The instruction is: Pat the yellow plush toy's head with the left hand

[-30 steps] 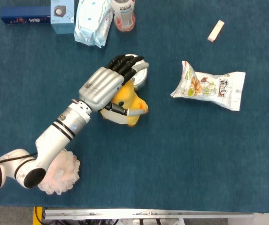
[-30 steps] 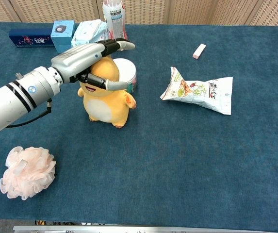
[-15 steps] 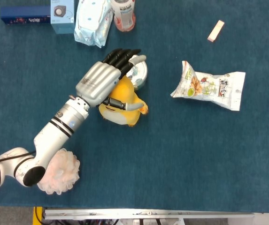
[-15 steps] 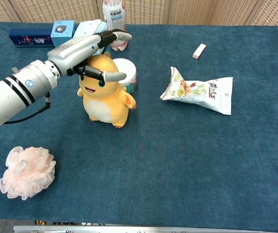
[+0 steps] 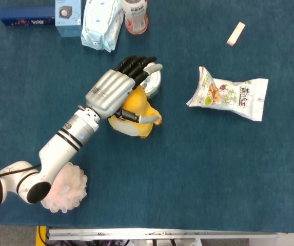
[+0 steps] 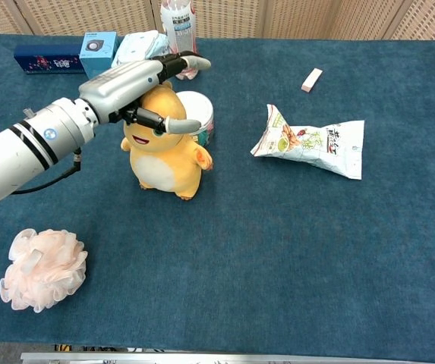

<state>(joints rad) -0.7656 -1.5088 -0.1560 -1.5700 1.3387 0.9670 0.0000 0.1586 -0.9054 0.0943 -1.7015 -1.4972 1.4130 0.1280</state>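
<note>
The yellow plush toy [image 6: 165, 161] stands upright left of the table's middle, facing the chest camera. My left hand [image 6: 135, 82] lies flat and palm-down over its head, fingers stretched toward the back of the table and thumb [image 6: 178, 125] across the toy's face. It holds nothing. I cannot tell whether the palm touches the head or hovers just above it. From the head view, the left hand [image 5: 115, 90] covers only part of the head, and some of it shows between fingers and thumb. My right hand is in neither view.
A white round tub [image 6: 197, 114] stands right behind the toy. A snack bag [image 6: 312, 144] lies to the right, a small pale block [image 6: 312, 78] beyond it. A pink bath pouf [image 6: 42, 269] sits front left. A bottle [image 6: 178, 23], wipes pack [image 5: 101, 23] and blue boxes [image 6: 99, 49] line the back.
The left hand rose off the toy's head between the two earlier moments, and has now come back down a little over it. The toy stays in place.
</note>
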